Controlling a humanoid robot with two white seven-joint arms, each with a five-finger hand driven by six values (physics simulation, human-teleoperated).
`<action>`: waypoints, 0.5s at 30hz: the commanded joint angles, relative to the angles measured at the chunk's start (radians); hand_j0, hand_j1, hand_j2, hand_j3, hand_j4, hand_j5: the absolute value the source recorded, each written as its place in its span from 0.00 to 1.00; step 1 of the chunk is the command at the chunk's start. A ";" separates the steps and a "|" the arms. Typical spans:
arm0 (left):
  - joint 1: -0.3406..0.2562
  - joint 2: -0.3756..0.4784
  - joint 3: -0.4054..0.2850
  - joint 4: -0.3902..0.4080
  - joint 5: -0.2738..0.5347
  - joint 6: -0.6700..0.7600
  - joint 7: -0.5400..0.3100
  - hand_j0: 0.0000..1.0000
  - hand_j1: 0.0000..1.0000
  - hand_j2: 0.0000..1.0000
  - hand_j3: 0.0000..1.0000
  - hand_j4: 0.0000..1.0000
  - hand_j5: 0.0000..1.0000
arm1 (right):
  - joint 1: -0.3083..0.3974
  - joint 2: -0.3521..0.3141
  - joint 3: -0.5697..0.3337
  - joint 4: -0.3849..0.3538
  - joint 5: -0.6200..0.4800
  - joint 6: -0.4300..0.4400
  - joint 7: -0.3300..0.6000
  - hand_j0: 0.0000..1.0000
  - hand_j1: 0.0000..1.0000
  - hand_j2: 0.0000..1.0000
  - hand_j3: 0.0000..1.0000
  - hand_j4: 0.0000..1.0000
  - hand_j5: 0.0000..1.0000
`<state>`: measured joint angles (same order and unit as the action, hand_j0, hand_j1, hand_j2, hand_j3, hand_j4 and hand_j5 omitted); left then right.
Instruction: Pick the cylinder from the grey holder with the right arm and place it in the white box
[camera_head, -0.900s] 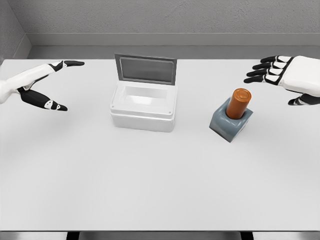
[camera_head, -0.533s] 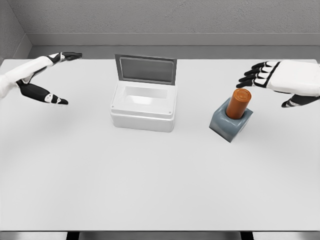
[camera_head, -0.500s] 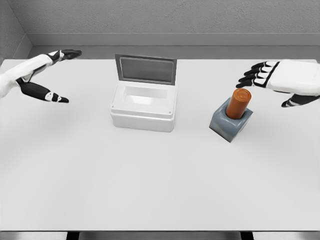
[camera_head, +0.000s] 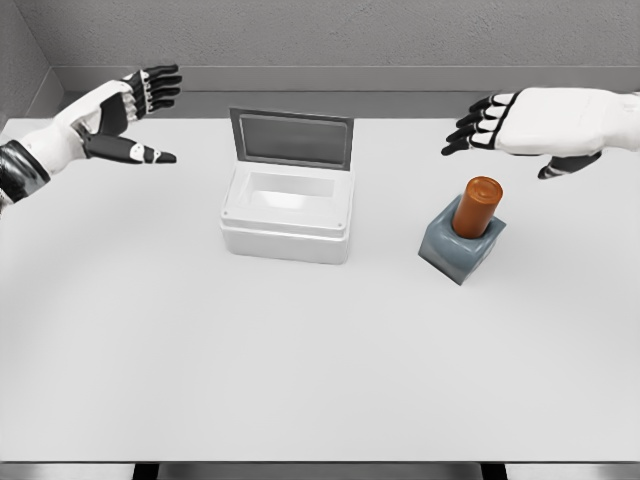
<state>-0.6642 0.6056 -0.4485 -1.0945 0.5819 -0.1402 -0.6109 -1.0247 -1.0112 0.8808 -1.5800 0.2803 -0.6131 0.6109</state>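
Observation:
An orange-brown cylinder stands upright in a grey holder at the right of the white table. A white box with its grey lid raised sits at the table's middle. My right hand hovers above and slightly behind the cylinder, fingers spread and pointing left, holding nothing. My left hand is raised at the far left, open, well away from the box.
The white table stretches wide in front of the box and holder. A grey wall runs behind the table's far edge.
My right hand has moved left and up, now over the cylinder. My left hand has lifted and swung toward the back of the table.

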 joint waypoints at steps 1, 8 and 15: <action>0.000 -0.018 -0.004 0.022 0.004 0.001 0.000 1.00 1.00 1.00 1.00 1.00 1.00 | -0.003 0.036 0.061 0.028 0.026 0.002 0.000 1.00 1.00 1.00 1.00 1.00 1.00; -0.003 -0.043 -0.016 0.045 0.001 -0.004 0.000 1.00 1.00 1.00 1.00 1.00 1.00 | -0.006 0.052 0.095 0.038 0.099 0.002 0.000 1.00 1.00 1.00 1.00 1.00 1.00; -0.006 -0.043 -0.016 0.045 0.001 -0.002 0.000 1.00 1.00 1.00 1.00 1.00 1.00 | -0.005 0.054 0.109 0.031 0.114 0.002 0.000 0.99 0.99 0.99 0.99 0.99 0.99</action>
<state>-0.6703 0.5624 -0.4653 -1.0489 0.5770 -0.1429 -0.6109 -1.0293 -0.9561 0.9863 -1.5457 0.3925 -0.6133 0.6113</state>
